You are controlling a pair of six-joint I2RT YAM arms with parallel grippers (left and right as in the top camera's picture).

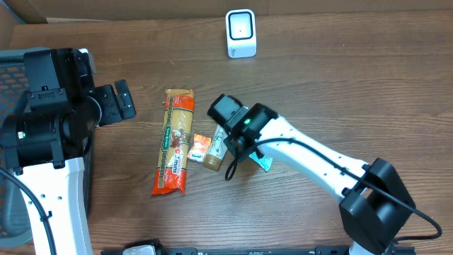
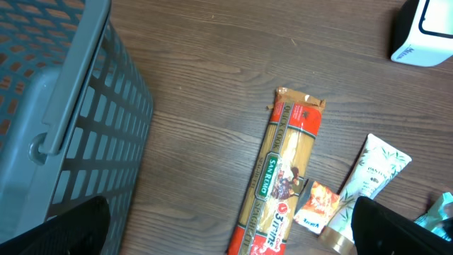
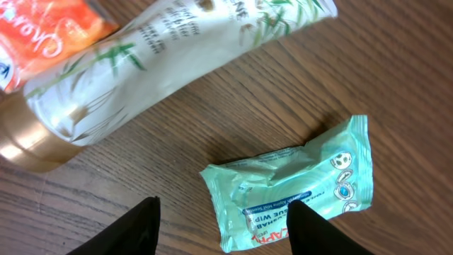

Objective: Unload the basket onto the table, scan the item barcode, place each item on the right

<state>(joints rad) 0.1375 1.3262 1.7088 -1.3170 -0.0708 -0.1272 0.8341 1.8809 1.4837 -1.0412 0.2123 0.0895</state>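
Observation:
A pale green wipes packet (image 3: pixel 297 180) (image 1: pixel 264 163) lies flat on the wooden table. My right gripper (image 3: pixel 223 216) (image 1: pixel 249 150) hovers low over its near end, open; one black fingertip overlaps the packet, the other is over bare wood. A white lotion tube with a gold cap (image 3: pixel 148 64) (image 1: pixel 216 149) lies just beside it, with a small orange packet (image 1: pixel 200 146) (image 2: pixel 317 205) touching the tube. A long spaghetti pack (image 1: pixel 175 142) (image 2: pixel 283 177) lies left of those. The white scanner (image 1: pixel 241 33) (image 2: pixel 425 32) stands at the table's far edge. My left gripper (image 1: pixel 117 103) (image 2: pixel 230 237) is open and empty, left of the spaghetti.
A grey mesh basket (image 2: pixel 71 106) (image 1: pixel 10 60) stands at the table's left edge, under my left arm. Bare wood stretches between the items and the scanner and across the right half of the table.

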